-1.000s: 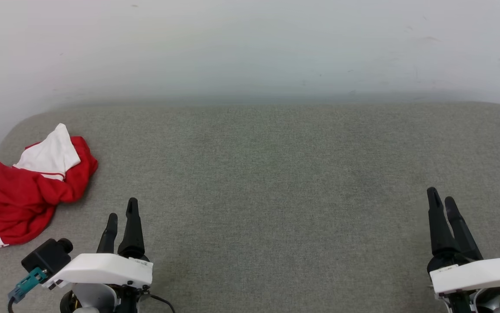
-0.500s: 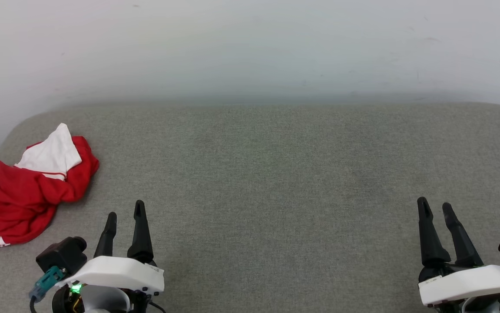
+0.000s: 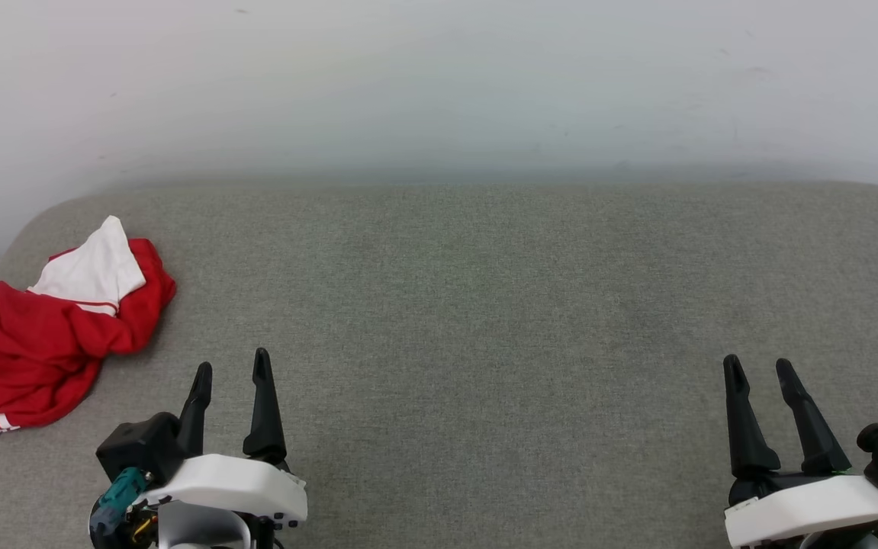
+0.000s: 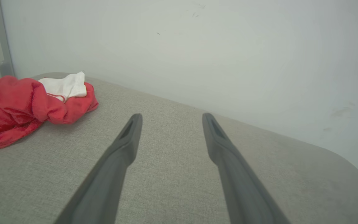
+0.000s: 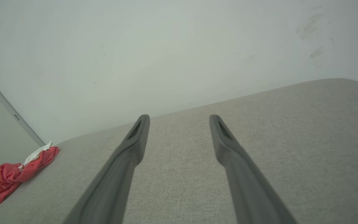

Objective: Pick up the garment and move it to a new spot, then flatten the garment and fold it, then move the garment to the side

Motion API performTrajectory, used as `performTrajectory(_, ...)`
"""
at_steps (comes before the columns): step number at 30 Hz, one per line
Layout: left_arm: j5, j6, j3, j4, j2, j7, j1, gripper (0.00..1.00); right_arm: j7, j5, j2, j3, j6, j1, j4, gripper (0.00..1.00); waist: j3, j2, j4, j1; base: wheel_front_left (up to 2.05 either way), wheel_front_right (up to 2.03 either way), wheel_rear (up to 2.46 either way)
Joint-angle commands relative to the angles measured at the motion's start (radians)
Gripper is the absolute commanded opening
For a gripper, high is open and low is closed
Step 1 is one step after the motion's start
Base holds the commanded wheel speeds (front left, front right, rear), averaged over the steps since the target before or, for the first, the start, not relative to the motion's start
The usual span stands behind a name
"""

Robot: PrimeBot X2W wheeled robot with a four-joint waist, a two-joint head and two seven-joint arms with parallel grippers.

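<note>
Head view: left gripper (image 3: 231,360) and right gripper (image 3: 757,361), jaws spread and empty, have retracted. Crumpled red-and-white T-shirt (image 3: 34,343) lies ungrasped at left edge of grey upholstered bench (image 3: 484,305).

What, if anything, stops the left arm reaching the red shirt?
Nothing visible, so probably yes: the left gripper is open and empty, with only grey cushion between it and the shirt crumpled to its left.

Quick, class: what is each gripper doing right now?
Left gripper: open, holding nothing.
Right gripper: open, holding nothing.
</note>
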Motion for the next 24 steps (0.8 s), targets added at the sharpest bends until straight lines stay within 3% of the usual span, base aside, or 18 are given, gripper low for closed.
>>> performTrajectory(1, 0.030, 0.009, -0.007, -0.014, 0.009, -0.012, 0.005, 1.00, -0.010, -0.030, -0.002, 0.003, 0.000, -0.001, -0.016, 1.00, 0.000, 0.0000, 0.000, -0.0001, 0.00, 0.00, 0.00)
performTrajectory(16, 0.161, 0.033, -0.043, -0.032, 0.018, -0.046, 0.018, 1.00, -0.045, -0.142, -0.002, -0.001, 0.000, 0.017, -0.051, 1.00, 0.004, 0.0000, 0.002, -0.0001, 0.00, 0.00, 0.00)
performTrajectory(24, 0.209, 0.024, -0.042, -0.045, 0.007, -0.063, 0.030, 1.00, -0.062, -0.178, -0.002, -0.005, 0.000, 0.024, -0.068, 1.00, 0.004, 0.0000, 0.003, -0.0001, 0.00, 0.00, 0.00)
